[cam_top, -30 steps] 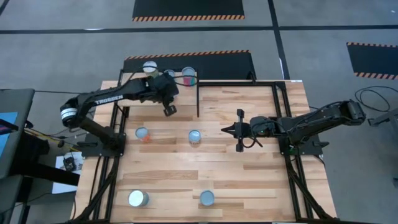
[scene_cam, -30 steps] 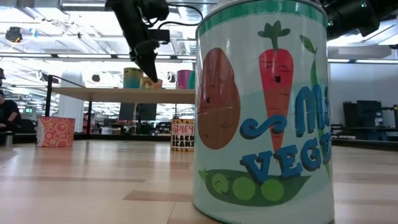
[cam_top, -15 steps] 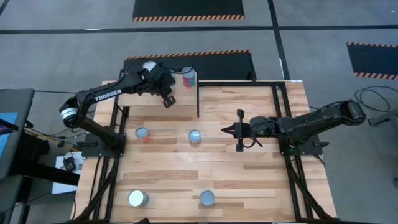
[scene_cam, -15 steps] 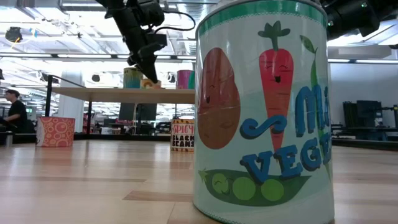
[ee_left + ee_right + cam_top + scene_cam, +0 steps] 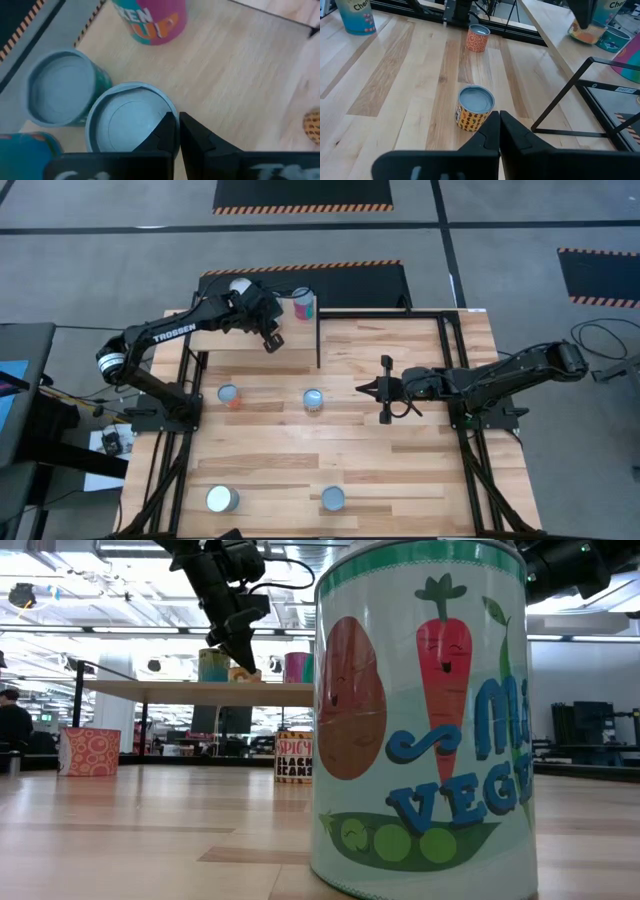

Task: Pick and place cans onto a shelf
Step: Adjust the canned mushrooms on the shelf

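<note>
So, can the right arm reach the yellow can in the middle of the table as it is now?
Probably yes. The right gripper, fingers shut, hovers beside the yellow can with only bare tabletop between them. It would need to open first.

A grey floor (image 5: 120, 260) surrounds the table, marked with dark lines and black mats (image 5: 302, 194) edged in orange-and-black stripes. In the level view, bright ceiling lights (image 5: 110, 590) hang over the far room, and a person (image 5: 14, 730) sits at far left.
</note>
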Controlling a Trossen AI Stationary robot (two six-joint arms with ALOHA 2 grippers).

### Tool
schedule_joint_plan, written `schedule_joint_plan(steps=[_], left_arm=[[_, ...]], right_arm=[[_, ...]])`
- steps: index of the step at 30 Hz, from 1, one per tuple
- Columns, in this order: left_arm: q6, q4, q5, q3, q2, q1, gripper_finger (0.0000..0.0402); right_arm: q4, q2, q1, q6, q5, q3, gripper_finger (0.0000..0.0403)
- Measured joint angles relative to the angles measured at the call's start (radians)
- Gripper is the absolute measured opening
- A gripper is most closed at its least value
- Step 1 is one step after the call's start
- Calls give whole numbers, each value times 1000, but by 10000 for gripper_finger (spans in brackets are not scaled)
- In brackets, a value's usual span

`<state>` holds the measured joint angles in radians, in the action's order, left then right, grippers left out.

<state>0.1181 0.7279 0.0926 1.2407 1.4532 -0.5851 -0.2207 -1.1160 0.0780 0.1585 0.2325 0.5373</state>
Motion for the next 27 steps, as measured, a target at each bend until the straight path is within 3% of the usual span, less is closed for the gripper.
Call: schedule_joint_plan(steps=[23, 27], left_arm=[[-18, -21, -5, 0, 6, -1, 1], [-27, -16, -5, 0, 6, -1, 17]], right_arm=[[0, 0, 0, 0, 0, 0, 15], [1, 0, 0, 0, 0, 0, 13]])
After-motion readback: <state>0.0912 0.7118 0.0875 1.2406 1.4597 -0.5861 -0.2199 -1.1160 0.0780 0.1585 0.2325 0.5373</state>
